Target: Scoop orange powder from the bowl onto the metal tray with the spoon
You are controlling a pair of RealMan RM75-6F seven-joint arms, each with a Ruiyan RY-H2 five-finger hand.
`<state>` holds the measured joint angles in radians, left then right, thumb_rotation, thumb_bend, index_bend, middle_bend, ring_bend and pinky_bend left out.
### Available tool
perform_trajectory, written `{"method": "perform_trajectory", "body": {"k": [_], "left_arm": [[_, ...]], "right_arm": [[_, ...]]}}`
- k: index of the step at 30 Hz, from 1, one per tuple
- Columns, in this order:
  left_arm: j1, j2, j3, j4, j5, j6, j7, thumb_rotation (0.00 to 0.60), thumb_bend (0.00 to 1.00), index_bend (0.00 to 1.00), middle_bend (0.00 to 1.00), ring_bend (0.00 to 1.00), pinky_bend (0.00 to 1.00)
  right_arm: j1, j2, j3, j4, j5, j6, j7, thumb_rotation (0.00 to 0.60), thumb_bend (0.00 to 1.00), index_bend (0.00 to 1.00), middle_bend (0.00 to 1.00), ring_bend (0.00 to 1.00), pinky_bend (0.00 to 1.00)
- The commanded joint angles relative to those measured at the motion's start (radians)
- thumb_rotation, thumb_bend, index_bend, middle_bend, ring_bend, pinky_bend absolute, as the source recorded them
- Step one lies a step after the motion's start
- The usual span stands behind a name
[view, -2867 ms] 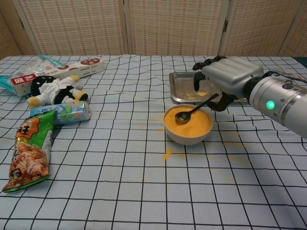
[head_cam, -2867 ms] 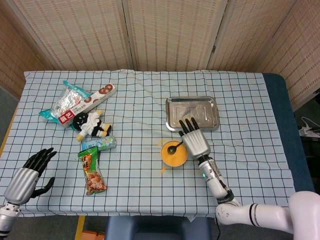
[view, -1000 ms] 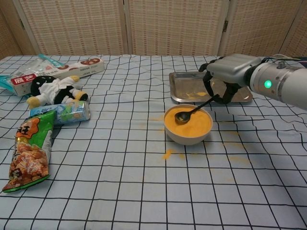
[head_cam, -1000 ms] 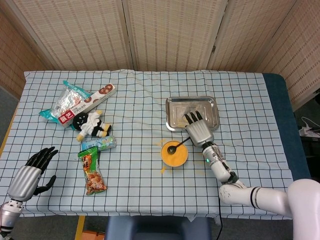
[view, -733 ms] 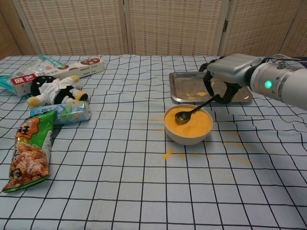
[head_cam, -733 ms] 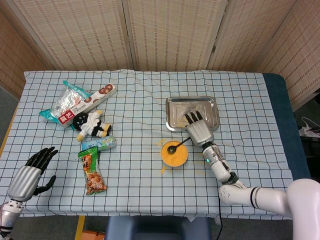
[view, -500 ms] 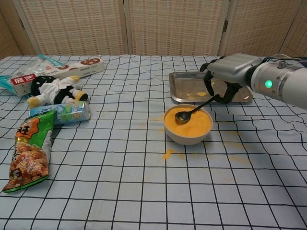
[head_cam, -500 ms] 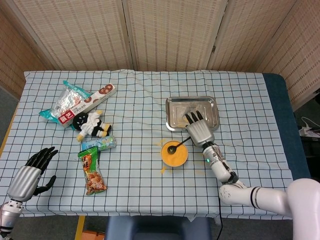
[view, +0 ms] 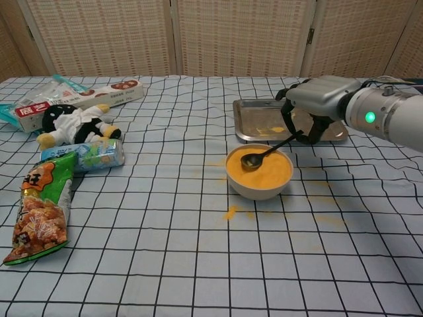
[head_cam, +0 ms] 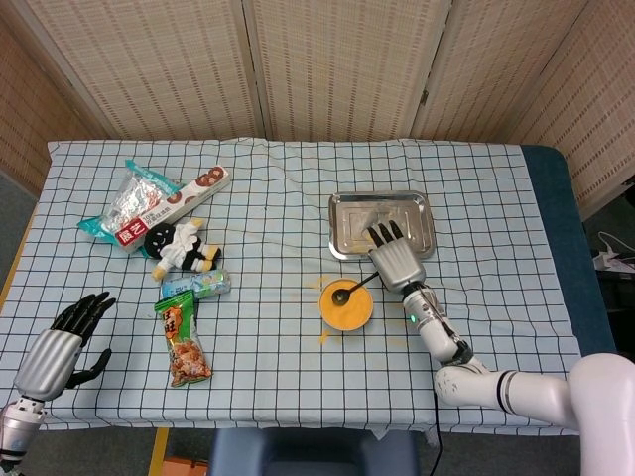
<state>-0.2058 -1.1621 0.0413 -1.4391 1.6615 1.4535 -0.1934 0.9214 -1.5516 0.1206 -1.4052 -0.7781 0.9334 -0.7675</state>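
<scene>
- Right hand (view: pixel 316 105) over the near edge of the tray (view: pixel 254 125), palm down, fingers curled round the top end of the spoon (view: pixel 268 151) handle; it holds the spoon
- Spoon slopes down and to the left from that hand; its scoop lies on the orange powder in the bowl (view: pixel 260 173)
- Bowl stands just below-left of the right hand, near the tray but apart from it, filled with powder
- Tray lies under and behind the right hand; a small patch of orange powder (view: pixel 277 130) sits on it close to the fingers
- Spilled powder (view: pixel 230 212) on the cloth (view: pixel 198 264) in front of the bowl
- Left hand (head_cam: pixel 58 349) at the near left table edge, well apart from the bowl, fingers spread, holding nothing
- Right of the left hand: snack bag (head_cam: pixel 183 342); beyond it a small packet (head_cam: pixel 196 286), a plush toy (head_cam: pixel 181 244), a foil bag (head_cam: pixel 129 208) and a long box (head_cam: pixel 196 188)
</scene>
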Motion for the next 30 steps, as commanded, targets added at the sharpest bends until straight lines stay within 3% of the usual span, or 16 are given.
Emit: {"method": "perform_trajectory", "body": {"k": [1,17,30], "left_arm": [[0.0,0.0,0.0,0.0,0.001,0.0,0.0,0.6,0.44,0.0,0.0,0.0,0.15],[0.001,0.002,0.002,0.0,0.008,0.007,0.0,0.6,0.44,0.0,0.0,0.0,0.15],[0.001,0.0,0.004,0.001,0.009,0.007,0.0,0.6,0.44,0.0,0.0,0.0,0.15]], "right_arm": [[0.0,0.001,0.0,-0.002,0.0,0.002,0.001,0.6,0.32,0.53,0.05,0.0,0.0],[-0.003,0.002,-0.01,-0.016,-0.016,0.021,-0.003,0.6,0.32,0.58,0.05,0.0,0.0],[-0.009,-0.011,-0.012,-0.001,-0.04,0.032,0.006,0.6,0.32,0.69,0.05,0.0,0.0]]}}
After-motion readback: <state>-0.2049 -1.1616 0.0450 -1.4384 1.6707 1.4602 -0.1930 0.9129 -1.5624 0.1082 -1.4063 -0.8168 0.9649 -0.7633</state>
